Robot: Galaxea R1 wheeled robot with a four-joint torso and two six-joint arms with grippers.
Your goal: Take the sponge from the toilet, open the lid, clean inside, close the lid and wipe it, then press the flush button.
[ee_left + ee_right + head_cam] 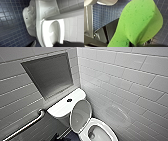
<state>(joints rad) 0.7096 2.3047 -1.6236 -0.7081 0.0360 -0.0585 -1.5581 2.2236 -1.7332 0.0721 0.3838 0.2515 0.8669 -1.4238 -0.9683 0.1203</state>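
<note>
The right end effector (134, 44) is clamped on one pinched end of the sponge (139, 22), which stands out in front of the wrist. Dark parts of the left arm (66, 44) show, its grip open.

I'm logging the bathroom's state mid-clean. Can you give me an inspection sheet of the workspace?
Surface: floor of small dark blue tiles.
Job's things: toilet with lid raised and bowl open; flush button on the tank top; green sponge, bent, off the toilet.
Clutter: nothing seen.
Grippers: right pincer shut on one end of the sponge; left pincer beside the toilet, open.
Cables: nothing seen.
Surroundings: white tiled walls, a recessed niche above the tank, a metal grab bar.
</note>
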